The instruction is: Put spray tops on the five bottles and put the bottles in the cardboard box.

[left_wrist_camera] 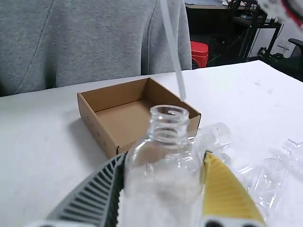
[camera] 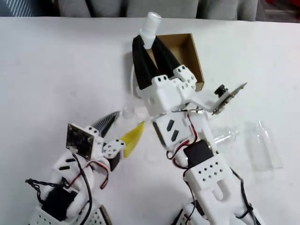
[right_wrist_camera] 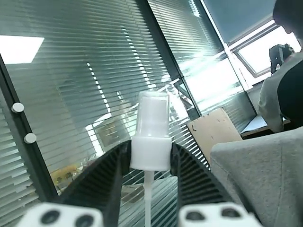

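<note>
- Between the grey and yellow fingers of the left tool (left_wrist_camera: 164, 161) stands a clear bottle (left_wrist_camera: 163, 146). It is upright with its mouth uncapped, and the fingers are closed against its two sides.
- Toward 1 o'clock from that bottle in the high view, the right tool (camera: 146, 40) pinches a white spray top (camera: 151, 22) by its collar between two black fingers. The cap end points up, well above the tabletop (camera: 56, 70).
- The cardboard box (camera: 185, 47) sits at about 4 o'clock of the spray top in the high view, partly under the right arm.
- The left wrist view adds the spray top's thin tube (left_wrist_camera: 173, 52). It hangs down with its end just above the bottle's mouth and not inside it; the box lies behind.
- The right wrist view looks upward and shows the black fingers closed on either side of the collar, with the tube running down between them.
- Other bottles (camera: 263, 143) lie on their sides toward 4 o'clock of the tabletop, apart from both tools.
- The left arm comes in low from 7 o'clock and points toward 1 o'clock. The right arm rises from 5 o'clock, stretched toward 11 o'clock, with its tool tipped upward.
</note>
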Controlling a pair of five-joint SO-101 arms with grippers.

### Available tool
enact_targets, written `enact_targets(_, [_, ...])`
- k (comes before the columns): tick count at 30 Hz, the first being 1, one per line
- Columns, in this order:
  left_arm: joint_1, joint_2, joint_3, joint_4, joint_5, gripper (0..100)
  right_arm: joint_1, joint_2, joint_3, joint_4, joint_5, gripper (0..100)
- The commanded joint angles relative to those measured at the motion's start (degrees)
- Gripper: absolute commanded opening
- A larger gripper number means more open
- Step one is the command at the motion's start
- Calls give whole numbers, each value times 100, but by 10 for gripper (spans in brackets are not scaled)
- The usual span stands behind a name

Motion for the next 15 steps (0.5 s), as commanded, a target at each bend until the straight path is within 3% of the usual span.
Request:
enact_targets(1, [40, -57, -62, -53, 88, 60, 13, 57, -35, -119, -53, 16])
enact_targets(15, [57, -57, -53, -53, 88, 60, 4, 233, -18, -92, -378, 16])
